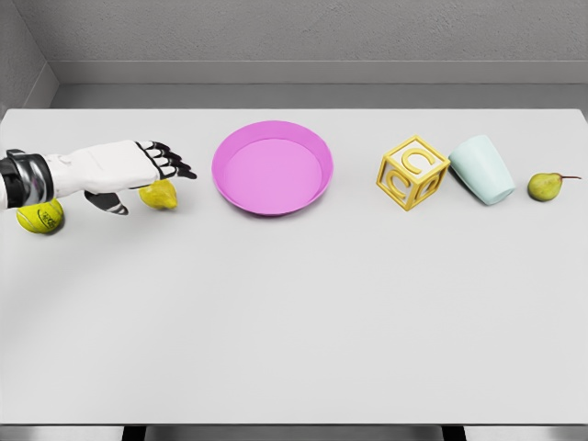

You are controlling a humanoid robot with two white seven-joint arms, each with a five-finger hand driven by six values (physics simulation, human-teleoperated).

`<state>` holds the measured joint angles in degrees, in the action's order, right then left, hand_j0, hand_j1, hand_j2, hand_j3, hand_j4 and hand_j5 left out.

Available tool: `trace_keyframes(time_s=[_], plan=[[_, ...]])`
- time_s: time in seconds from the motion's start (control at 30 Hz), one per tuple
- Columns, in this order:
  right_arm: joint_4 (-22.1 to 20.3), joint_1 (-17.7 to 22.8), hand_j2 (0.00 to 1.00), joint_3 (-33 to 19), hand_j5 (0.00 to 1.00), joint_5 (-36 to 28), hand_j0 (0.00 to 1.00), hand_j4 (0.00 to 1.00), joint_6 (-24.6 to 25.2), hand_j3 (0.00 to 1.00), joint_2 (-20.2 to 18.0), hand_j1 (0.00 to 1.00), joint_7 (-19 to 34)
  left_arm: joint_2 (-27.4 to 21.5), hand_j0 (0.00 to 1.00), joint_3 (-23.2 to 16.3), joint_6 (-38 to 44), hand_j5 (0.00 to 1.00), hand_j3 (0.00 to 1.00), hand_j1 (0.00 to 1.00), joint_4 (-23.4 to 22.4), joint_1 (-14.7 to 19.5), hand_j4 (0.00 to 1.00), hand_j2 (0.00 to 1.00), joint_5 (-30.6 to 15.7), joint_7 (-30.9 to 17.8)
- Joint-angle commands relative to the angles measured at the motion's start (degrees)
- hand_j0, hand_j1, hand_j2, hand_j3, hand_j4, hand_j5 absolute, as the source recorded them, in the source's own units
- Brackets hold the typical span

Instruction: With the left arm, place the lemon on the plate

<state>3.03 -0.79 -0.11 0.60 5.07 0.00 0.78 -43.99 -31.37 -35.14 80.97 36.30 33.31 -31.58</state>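
Left hand reached over the lemon, which lay on the white desk just at 9 o'clock of the pink plate. Fingers were extended and loosely spread, the thumb hanging beside the lemon; nothing was pinched yet. Risk: the rounded lemon could roll off toward the tennis ball at 8 o'clock if nudged before closure. The yellow block bore a cut-out letter, apparently "C"; no other writing was legible.
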Motion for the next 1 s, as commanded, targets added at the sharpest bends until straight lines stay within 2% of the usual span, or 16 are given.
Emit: trace_keyframes(time_s=[0.0, 0.33, 0.47, 0.57, 0.67, 0.8, 0.97], plan=[[0.13, 0.00, 1.00, 0.20, 1.00, 0.01, 1.00, 1.00, 0.03, 1.00, 0.00, 1.00, 0.01, 0.13, 1.00, 0.08, 0.14, 1.00, 1.00, 1.00, -0.11, 0.00, 1.00, 1.00, -0.70, 0.03], [0.13, 0.09, 1.00, -0.06, 1.00, 0.01, 1.00, 1.00, 0.03, 1.00, 0.00, 1.00, 0.01, 0.92, 1.00, 0.79, 0.14, 1.00, 1.00, 1.00, -0.46, -0.70, 1.00, 1.00, -0.70, 0.03], [0.13, 0.09, 1.00, -0.06, 1.00, 0.01, 1.00, 1.00, 0.03, 1.00, 0.00, 1.00, 0.01, 1.10, 1.00, 2.81, 0.14, 1.00, 1.00, 1.00, -0.64, -0.79, 1.00, 1.00, -0.44, 0.47], [0.13, 0.09, 1.00, -0.06, 1.00, 0.01, 1.00, 1.00, 0.03, 1.00, 0.00, 1.00, 0.01, 2.42, 1.00, 2.28, 0.14, 1.00, 1.00, 1.00, -2.57, -0.79, 1.00, 1.00, 0.61, 0.82], [0.13, 0.09, 1.00, -0.06, 1.00, 0.01, 1.00, 1.00, 0.03, 1.00, 0.00, 1.00, 0.01, 4.79, 1.00, 2.28, 0.14, 1.00, 1.00, 1.00, -6.44, -0.27, 1.00, 1.00, 4.92, 0.73], [0.13, 0.09, 1.00, -0.06, 1.00, 0.01, 1.00, 1.00, 0.03, 1.00, 0.00, 1.00, 0.01, 6.37, 1.00, 2.46, 0.14, 1.00, 1.00, 1.00, -10.31, 0.88, 1.00, 1.00, 5.98, 0.38], [0.13, 0.09, 1.00, -0.06, 1.00, 0.01, 1.00, 1.00, 0.03, 1.00, 0.00, 1.00, 0.01, 7.08, 1.00, 2.63, 0.14, 1.00, 1.00, 1.00, -10.31, 1.23, 1.00, 1.00, 5.80, 0.56]])
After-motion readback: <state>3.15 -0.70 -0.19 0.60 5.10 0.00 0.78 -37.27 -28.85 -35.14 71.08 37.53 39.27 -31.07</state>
